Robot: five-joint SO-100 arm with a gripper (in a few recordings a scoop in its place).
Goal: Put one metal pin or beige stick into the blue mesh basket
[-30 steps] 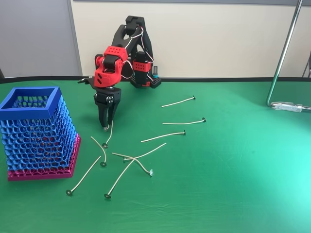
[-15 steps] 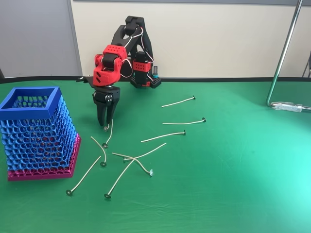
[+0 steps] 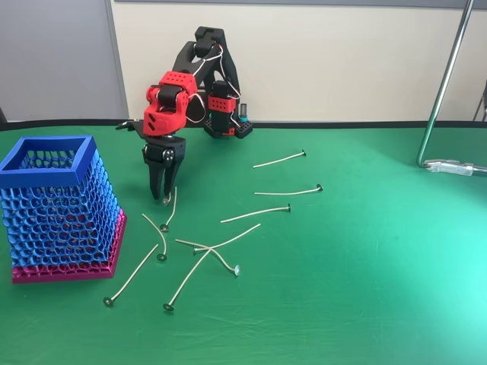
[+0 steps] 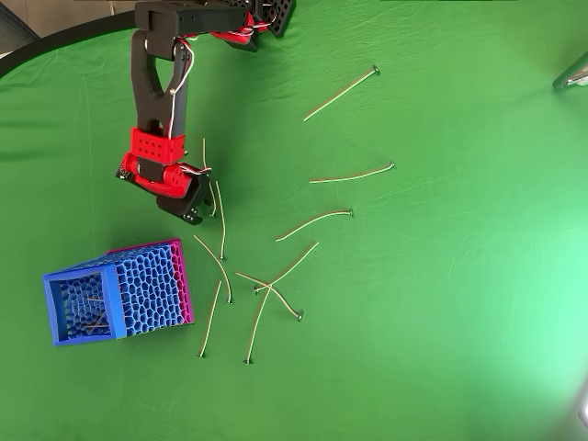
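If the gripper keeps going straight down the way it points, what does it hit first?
Most likely the metal-disc end of the thin beige stick beneath the gripper, then the green table; depth is unclear.

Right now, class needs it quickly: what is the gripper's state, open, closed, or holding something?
Gripper: fingers open over the metal-disc end of a beige stick near the blue mesh basket; it does not grip the stick.

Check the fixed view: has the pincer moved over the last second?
Yes. The pincer has drifted slightly left, toward the blue mesh basket, and risen a little.
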